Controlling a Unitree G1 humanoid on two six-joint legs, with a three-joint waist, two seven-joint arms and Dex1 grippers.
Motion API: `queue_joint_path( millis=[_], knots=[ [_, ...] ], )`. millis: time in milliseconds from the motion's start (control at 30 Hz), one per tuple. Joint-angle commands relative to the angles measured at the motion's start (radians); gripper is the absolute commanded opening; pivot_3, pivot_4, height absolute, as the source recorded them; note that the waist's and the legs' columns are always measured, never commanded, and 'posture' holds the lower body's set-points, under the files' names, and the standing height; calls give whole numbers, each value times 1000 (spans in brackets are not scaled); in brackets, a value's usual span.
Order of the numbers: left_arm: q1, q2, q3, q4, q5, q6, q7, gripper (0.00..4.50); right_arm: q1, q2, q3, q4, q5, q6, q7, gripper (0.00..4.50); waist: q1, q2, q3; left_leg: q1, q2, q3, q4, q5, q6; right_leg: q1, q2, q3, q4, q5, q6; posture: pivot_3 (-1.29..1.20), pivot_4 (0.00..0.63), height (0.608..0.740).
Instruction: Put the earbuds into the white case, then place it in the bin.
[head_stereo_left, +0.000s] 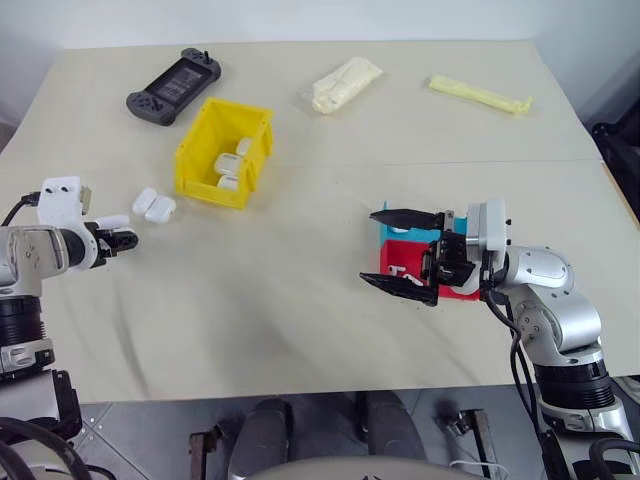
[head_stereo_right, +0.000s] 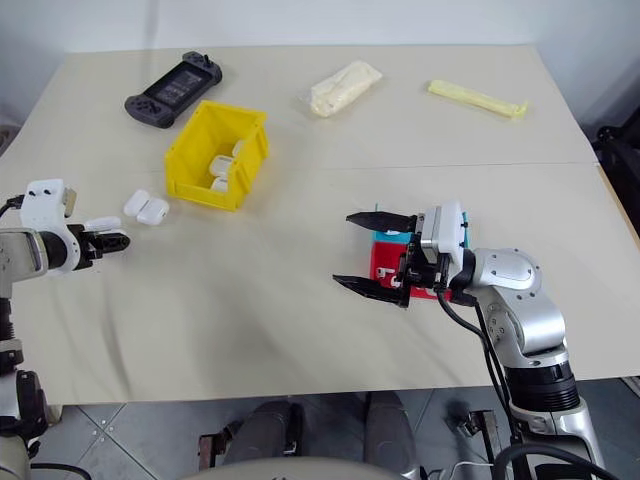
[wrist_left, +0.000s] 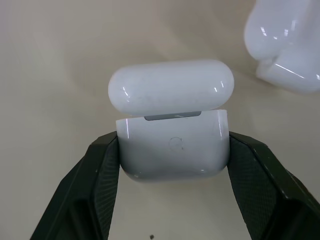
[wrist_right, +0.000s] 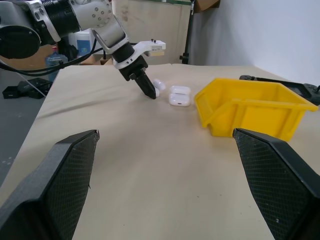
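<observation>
Left gripper (head_stereo_left: 122, 238) is seen low over the table (head_stereo_left: 300, 300) at its left edge, fingers pinched on a white case (wrist_left: 172, 150); in the left wrist view the case body is clamped between the two black fingers (wrist_left: 90, 185), lid (wrist_left: 171, 91) hinged up and standing open above the body. Whether earbuds sit inside cannot be made out from this angle.

Just beyond the left gripper's tips, one more white case is noted lying open on the table, its lid and body side by side. Past it, farther from the gripper and a little to its right, the yellow bin (head_stereo_left: 225, 152) stands upright; several white cases (head_stereo_left: 230, 164) are seen inside it. Behind the bin, a dark handheld game console (head_stereo_left: 174, 86) lies near the far edge.

Farther right along the far side, a clear bag of pale contents (head_stereo_left: 345, 84) and a long yellow wrapper (head_stereo_left: 480, 96) are recorded.

Right gripper (head_stereo_left: 400, 250) is held above the table's right half, pointing toward the left gripper, fingers spread wide with nothing between them. Directly behind its fingers, by the wrist, a red tray (head_stereo_left: 402, 258) with a teal tray (head_stereo_left: 412, 236) against its far side is partly hidden
</observation>
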Motion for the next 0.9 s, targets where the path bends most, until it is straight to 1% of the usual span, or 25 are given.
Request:
queue_joint_path(
  millis=[33,133,200,267,333,433,500,633,700,800,900],
  knots=[
    [135,-19,123,-150,-85,-135,-141,2801,2,-4,-17,-28,10,-22,4,4500,0,0,0,0,0,0,-1,0,0,-1,-1,0,0,0,0,0,150,740],
    [307,-70,285,-268,-153,-326,-274,2801,1,-10,-19,-24,13,-19,10,4500,3,0,0,-1,0,0,-1,0,0,-1,-2,-2,0,0,-1,0,150,740],
    [386,-101,344,-310,-174,-441,-331,2801,0,-15,-20,-20,15,-17,15,4500,4,-1,0,-2,1,-1,0,0,0,-1,-2,-3,-2,1,-2,0,150,740],
    [457,-191,398,-378,-214,-678,-451,2801,-5,-27,-23,-13,18,-8,25,4500,7,0,0,-2,1,-1,0,0,0,0,-2,-5,-3,1,-3,0,150,740],
    [471,-283,408,-438,-256,-818,-494,2801,-18,-41,-29,-1,22,0,36,4500,20,0,0,-2,0,-1,1,-1,1,1,-4,-6,-3,1,-3,0,150,740],
    [459,-360,325,-512,-277,-881,-486,2801,-33,-61,-40,7,27,10,44,4500,38,-1,0,-3,0,-4,5,-1,2,5,-5,-11,-6,3,-3,0,150,740],
    [455,-396,265,-551,-295,-897,-486,2801,-33,-73,-48,4,29,15,47,4500,45,-1,0,-3,-1,-5,7,-2,2,7,-5,-12,-6,4,-3,0,150,740],
    [438,-460,84,-623,-303,-918,-496,2801,8,-120,-93,-21,35,25,36,4500,51,-1,0,-4,-2,-5,8,-3,4,7,-6,-12,-6,4,-3,0,150,740],
    [420,-485,-3,-616,-292,-939,-518,2801,38,-143,-123,-34,32,22,27,4500,52,-1,0,-4,-2,-4,8,-3,5,7,-6,-12,-6,4,-3,0,150,740],
    [375,-541,-166,-557,-244,-1025,-600,2801,122,-186,-203,-70,20,14,2,4500,56,0,0,-3,-2,-4,8,-3,5,8,-6,-13,-7,4,-3,0,150,740],
    [319,-592,-267,-476,-221,-1086,-654,2801,225,-219,-298,-108,19,13,-24,4500,57,0,0,-3,-2,-5,9,-3,5,11,-6,-14,-9,4,-2,0,150,740]
  ],
)
